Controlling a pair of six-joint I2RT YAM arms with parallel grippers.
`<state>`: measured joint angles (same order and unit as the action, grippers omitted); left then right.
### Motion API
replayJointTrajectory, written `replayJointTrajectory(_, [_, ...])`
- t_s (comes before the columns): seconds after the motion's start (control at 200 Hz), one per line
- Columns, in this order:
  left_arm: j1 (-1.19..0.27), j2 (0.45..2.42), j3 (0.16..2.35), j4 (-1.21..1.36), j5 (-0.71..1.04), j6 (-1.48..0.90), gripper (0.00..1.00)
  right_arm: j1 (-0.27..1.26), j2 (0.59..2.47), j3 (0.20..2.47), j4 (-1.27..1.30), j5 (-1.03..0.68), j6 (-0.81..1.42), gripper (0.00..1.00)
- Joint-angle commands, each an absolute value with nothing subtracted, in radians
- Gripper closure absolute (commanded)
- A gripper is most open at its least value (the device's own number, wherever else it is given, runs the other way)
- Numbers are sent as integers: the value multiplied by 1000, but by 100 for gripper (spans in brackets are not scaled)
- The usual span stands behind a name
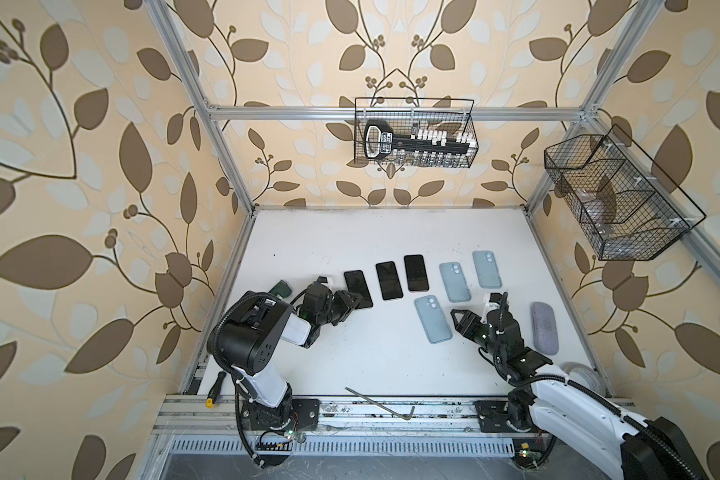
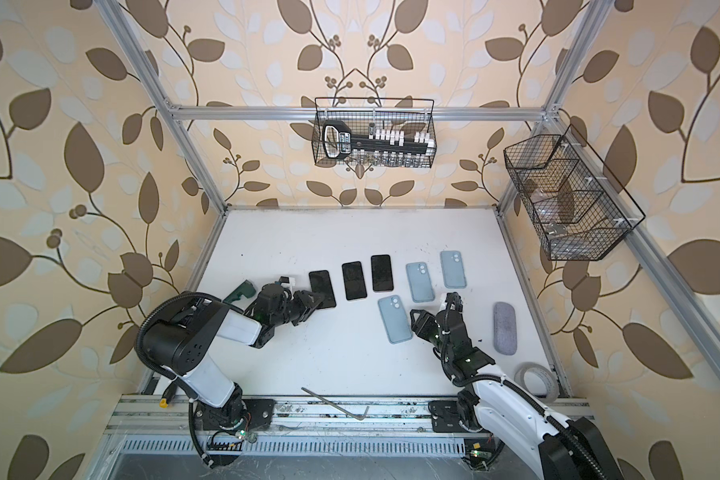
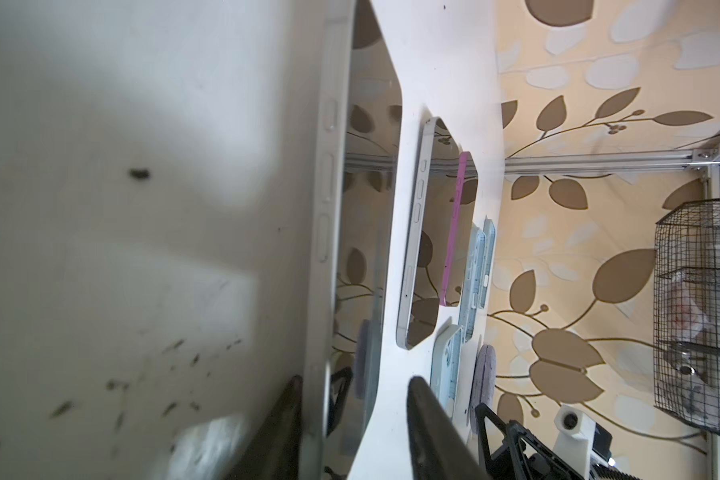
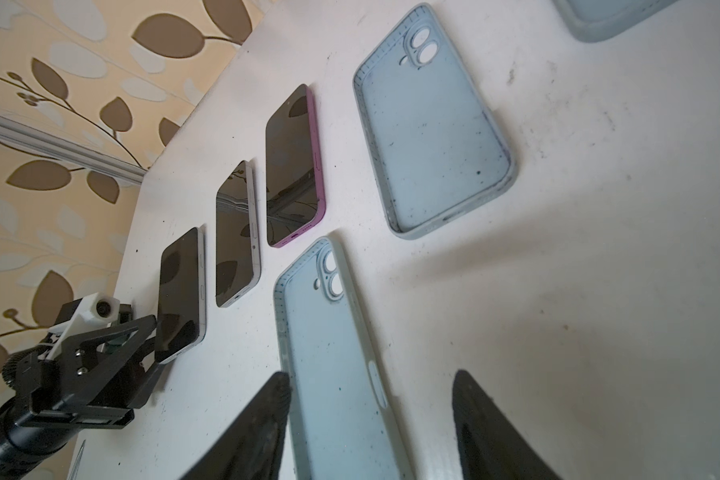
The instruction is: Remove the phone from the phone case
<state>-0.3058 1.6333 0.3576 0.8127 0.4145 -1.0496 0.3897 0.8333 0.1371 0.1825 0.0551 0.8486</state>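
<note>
Three bare dark-screened phones lie in a row on the white table: left phone (image 1: 357,287) (image 2: 321,287), middle phone (image 1: 388,280), right phone (image 1: 416,273) with a purple rim (image 4: 294,166). Three empty light-blue phone cases lie to their right: near case (image 1: 433,319) (image 4: 333,353), middle case (image 1: 454,281), far case (image 1: 486,269). My left gripper (image 1: 356,302) (image 3: 354,415) straddles the left phone's near end; its jaws are apart, one finger against the phone's side (image 3: 327,208). My right gripper (image 1: 472,307) (image 4: 371,399) stands open over the near case's end, holding nothing.
A grey pouch (image 1: 544,328) lies by the table's right edge, with a tape roll (image 1: 582,376) nearer. An Allen key (image 1: 379,401) and a screwdriver (image 1: 217,386) rest at the front rail. A green object (image 1: 281,289) sits behind the left arm. Wire baskets (image 1: 414,133) (image 1: 616,199) hang on the walls.
</note>
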Motion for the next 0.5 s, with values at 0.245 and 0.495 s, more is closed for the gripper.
replayJointTrajectory(0.245, [-293, 1355, 416, 381, 284, -874, 35, 385, 844, 127, 206, 45, 849, 38])
replayJointTrajectory(0.495, [-293, 1117, 531, -33, 150, -737, 5, 381, 853, 169, 180, 52, 790, 37])
